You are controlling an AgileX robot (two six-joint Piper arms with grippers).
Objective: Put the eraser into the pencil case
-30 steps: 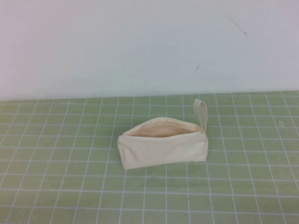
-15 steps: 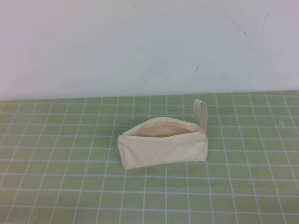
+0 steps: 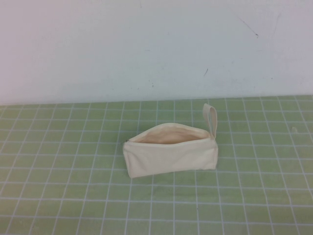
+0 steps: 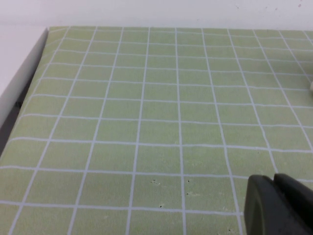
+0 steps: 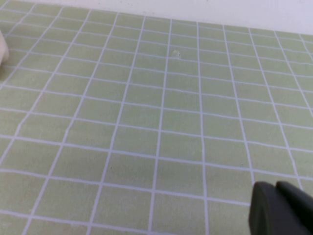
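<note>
The cream pencil case (image 3: pixel 168 156) lies on the green grid mat in the middle of the high view, its zip mouth (image 3: pixel 168 134) open upward and its loop strap (image 3: pixel 211 118) at the right end. The eraser is not in view; the inside of the case is mostly hidden. Neither arm shows in the high view. My left gripper (image 4: pixel 274 179) is shut and empty above bare mat in the left wrist view. My right gripper (image 5: pixel 275 185) is shut and empty above bare mat in the right wrist view, where a corner of the case (image 5: pixel 2 49) shows far off.
The green mat (image 3: pixel 58 171) with white grid lines covers the table up to a white wall (image 3: pixel 146 49) at the back. In the left wrist view the mat's edge (image 4: pixel 29 73) drops off beside a white surface.
</note>
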